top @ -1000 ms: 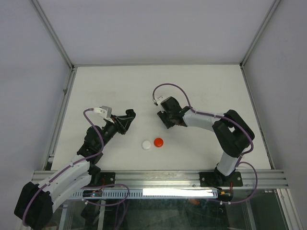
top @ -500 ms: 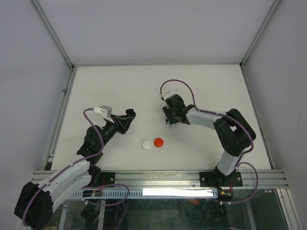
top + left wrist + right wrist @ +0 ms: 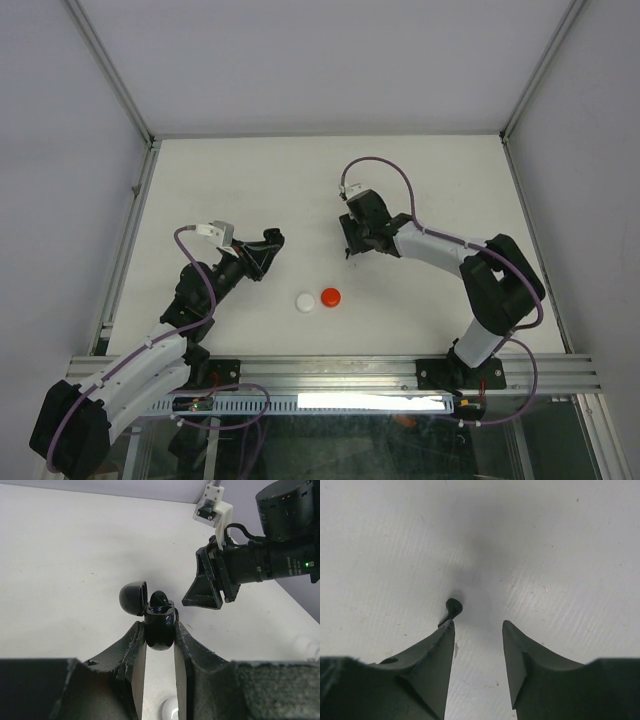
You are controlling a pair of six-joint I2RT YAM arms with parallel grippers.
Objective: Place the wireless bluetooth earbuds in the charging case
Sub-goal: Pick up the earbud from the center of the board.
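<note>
Red disc (image 3: 330, 297) near front, far table (image 3: 280, 175) open

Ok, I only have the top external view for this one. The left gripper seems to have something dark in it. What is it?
Observer: In the left wrist view, the left gripper is shut on a black charging case, and its lid is flipped open.
Operator: Anything in it?
Observer: One black earbud stands in the case's opening.
Operator: And the right gripper?
Observer: In the right wrist view, the right gripper is open with nothing between its jaws. A second black earbud lies on the table just ahead of it, to one side of the gap.
</note>
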